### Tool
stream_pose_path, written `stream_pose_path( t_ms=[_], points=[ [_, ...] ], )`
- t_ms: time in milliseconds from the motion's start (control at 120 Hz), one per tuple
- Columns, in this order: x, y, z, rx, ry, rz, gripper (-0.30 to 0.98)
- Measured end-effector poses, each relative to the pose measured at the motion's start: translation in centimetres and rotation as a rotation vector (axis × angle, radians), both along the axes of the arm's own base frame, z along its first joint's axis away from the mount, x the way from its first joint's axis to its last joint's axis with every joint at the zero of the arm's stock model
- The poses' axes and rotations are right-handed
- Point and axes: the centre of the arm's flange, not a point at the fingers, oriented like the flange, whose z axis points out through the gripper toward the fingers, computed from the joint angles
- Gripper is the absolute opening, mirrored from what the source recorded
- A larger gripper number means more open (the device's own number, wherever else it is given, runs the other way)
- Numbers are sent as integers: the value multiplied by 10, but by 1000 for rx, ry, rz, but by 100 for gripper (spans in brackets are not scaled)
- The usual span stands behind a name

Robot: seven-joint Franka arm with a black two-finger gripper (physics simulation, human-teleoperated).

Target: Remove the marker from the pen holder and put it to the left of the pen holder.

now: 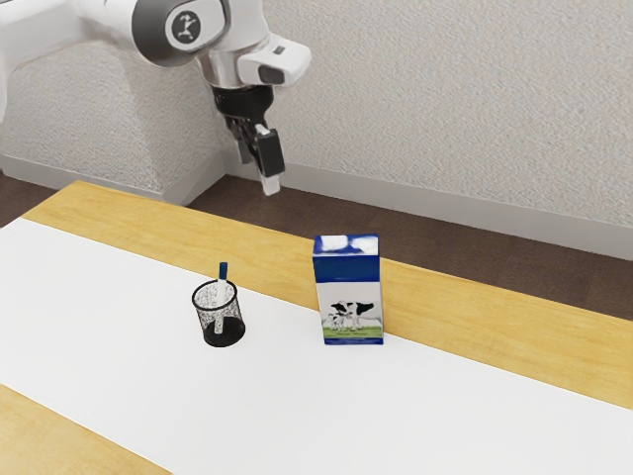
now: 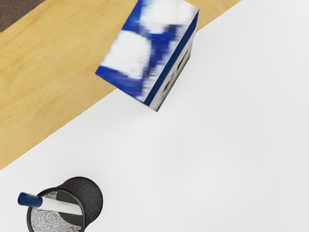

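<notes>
Marker [image 1: 224,272] leaning in pen holder [image 1: 237,325] w/ blue end up; milk carton [image 1: 351,297] on counter [image 1: 99,208] nr holder; hand [image 1: 257,173] higher than holder, spread.

Exterior view from one side, angled down, wrist view nearer, from above, both showing mesh pen holder [image 1: 206,314], milk carton [image 1: 348,297]

A worktop of yellowish, grained wood [image 1: 99,210] bears a broad, flat white strip [image 1: 297,416] with bare wood along both sides. A round black mesh pen holder [image 1: 233,332] and a blue-and-white cow-print carton [image 1: 348,277] stand upright, apart, near one strip edge.
</notes>
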Motion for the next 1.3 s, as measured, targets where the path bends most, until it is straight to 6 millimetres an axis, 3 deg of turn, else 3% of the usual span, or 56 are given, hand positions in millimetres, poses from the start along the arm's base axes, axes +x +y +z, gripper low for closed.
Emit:
stream_pose_path(
  t_ms=[58,117,225,275,400,475,642,775,950,1117,1300],
  points=[
    [4,10,6,-1,0,5,68],
    [15,38,-3,1,26,43,68],
    [54,125,-71,-3,154,170,68],
    [64,148,-102,-5,209,200,68],
    [81,155,-172,9,325,201,68],
    [86,170,-207,15,381,222,69],
    [116,169,-241,1,397,211,69],
    [125,182,-275,-6,437,229,69],
    [132,193,-291,-3,447,242,69],
    [138,210,-293,6,432,265,69],
    [142,212,-301,9,424,266,69]
  ],
)
